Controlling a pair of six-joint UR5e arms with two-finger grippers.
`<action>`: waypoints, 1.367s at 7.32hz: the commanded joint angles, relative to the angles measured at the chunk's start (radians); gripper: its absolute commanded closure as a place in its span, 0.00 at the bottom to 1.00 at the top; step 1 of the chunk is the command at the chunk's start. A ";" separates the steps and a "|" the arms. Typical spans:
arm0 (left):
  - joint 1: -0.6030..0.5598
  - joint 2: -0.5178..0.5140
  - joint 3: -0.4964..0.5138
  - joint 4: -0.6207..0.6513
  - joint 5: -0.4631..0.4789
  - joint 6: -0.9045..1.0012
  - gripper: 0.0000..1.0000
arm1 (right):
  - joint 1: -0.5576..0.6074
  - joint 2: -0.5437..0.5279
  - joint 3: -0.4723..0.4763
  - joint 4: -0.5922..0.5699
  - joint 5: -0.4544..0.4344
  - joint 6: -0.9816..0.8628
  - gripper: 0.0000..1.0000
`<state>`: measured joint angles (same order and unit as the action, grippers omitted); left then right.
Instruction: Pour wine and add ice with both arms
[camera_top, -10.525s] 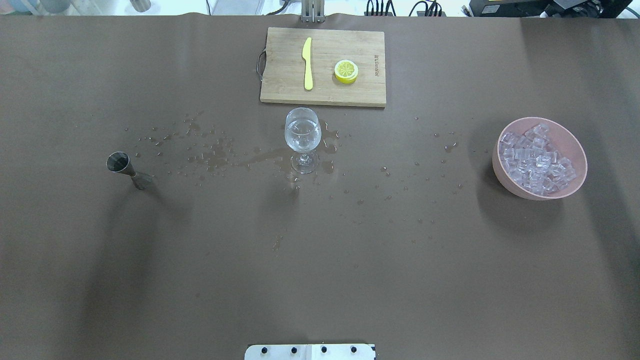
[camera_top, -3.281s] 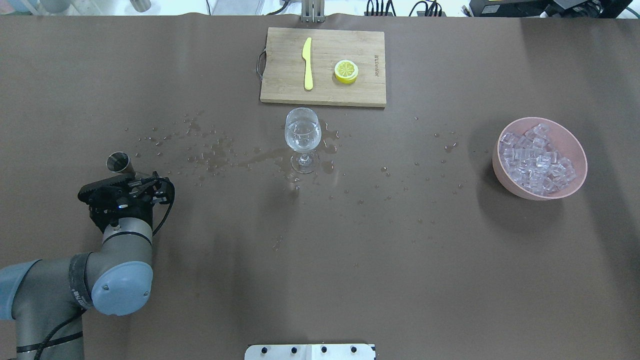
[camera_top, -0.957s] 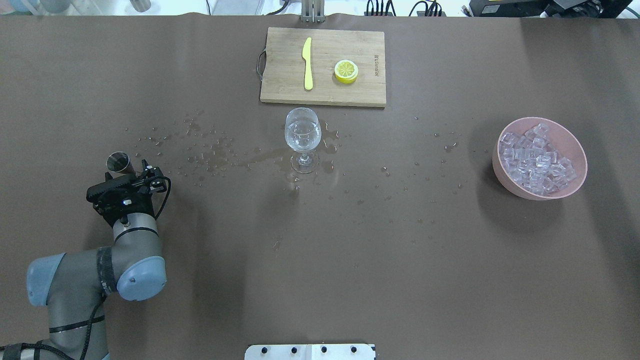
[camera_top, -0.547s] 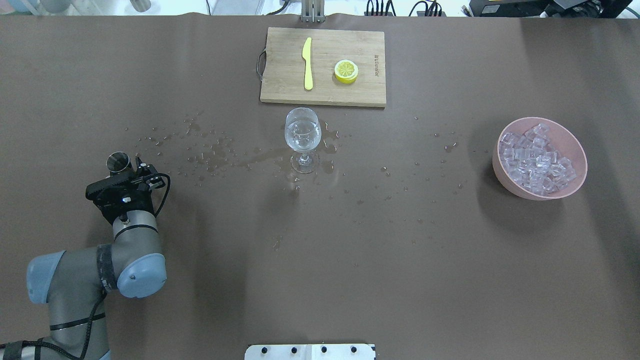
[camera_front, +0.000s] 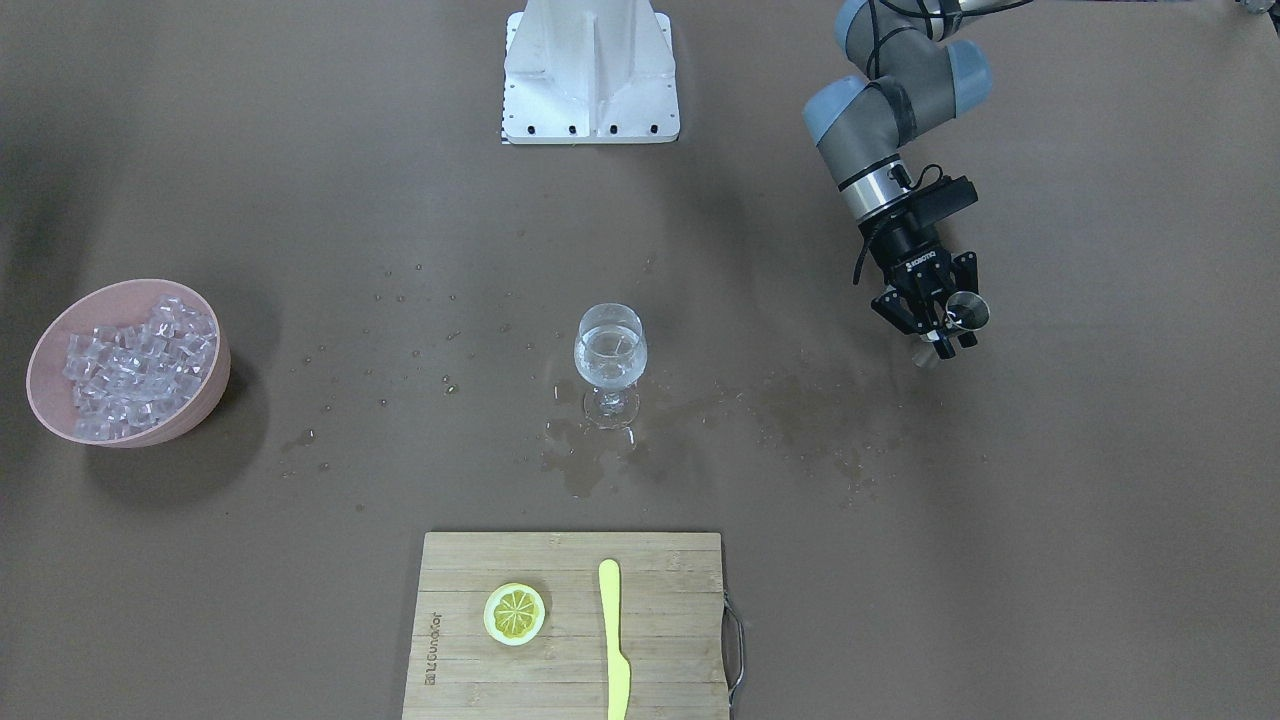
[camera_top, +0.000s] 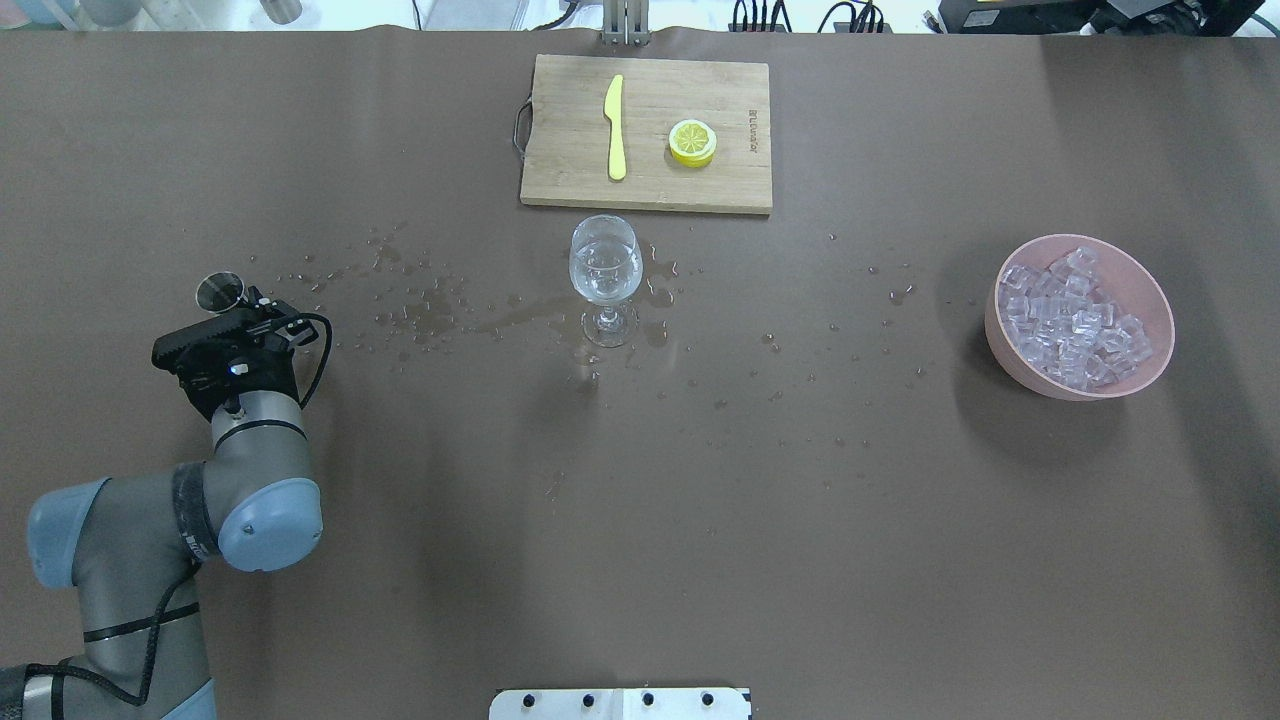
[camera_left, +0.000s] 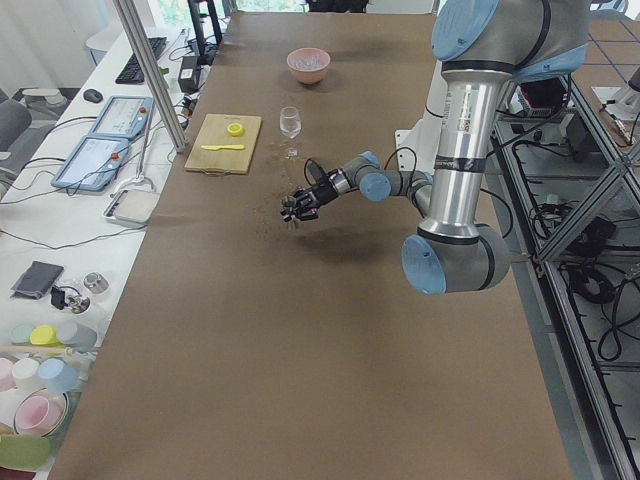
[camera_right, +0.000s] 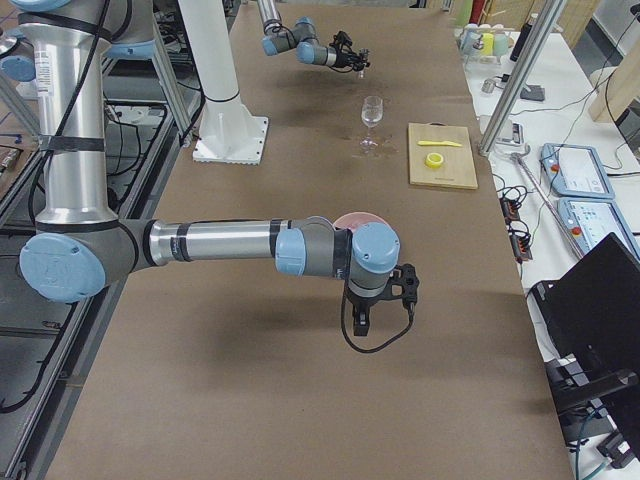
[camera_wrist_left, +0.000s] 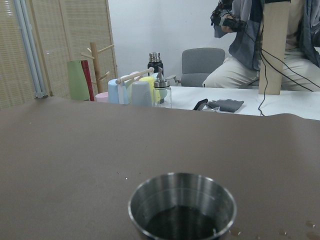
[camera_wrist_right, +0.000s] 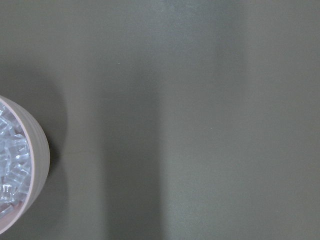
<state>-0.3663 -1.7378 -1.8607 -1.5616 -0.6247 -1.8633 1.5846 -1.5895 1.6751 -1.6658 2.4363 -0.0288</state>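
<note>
Raised off the desk (camera_top: 700, 500) just now, the metal cup (camera_top: 220, 292) sits clamped in the left tool (camera_front: 940, 328). Clear liquid (camera_top: 604, 275) is in the glass (camera_top: 607, 326), ice (camera_top: 1072, 318) in the bowl (camera_top: 1150, 290). The right tool (camera_right: 358, 318) grips nothing. The stamp on the board (camera_top: 570, 130) is unreadable.

Overhead, front cams opposed, both high; share wine glass (camera_top: 604, 270).

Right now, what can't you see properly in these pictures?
Right end effector: open or shut unknown; exterior right view alone shows it, tips hidden behind its wrist.
Small steel measuring cup: lower part cut off by left wrist view's bottom edge; contents too dark.
Pink bowl of clear ice cubes: mostly cut off by right wrist view's left edge.
</note>
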 joint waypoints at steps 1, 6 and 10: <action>-0.026 -0.032 -0.095 -0.001 -0.001 0.065 1.00 | -0.002 0.000 0.000 -0.002 0.001 0.001 0.00; -0.023 -0.172 -0.107 -0.103 0.031 0.503 1.00 | -0.009 0.005 -0.002 -0.002 0.000 0.003 0.00; -0.020 -0.196 -0.112 -0.653 -0.299 0.953 1.00 | -0.011 0.016 -0.008 -0.002 0.004 0.003 0.00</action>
<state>-0.3870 -1.9158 -1.9705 -2.1313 -0.7835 -1.0081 1.5740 -1.5746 1.6701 -1.6687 2.4387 -0.0261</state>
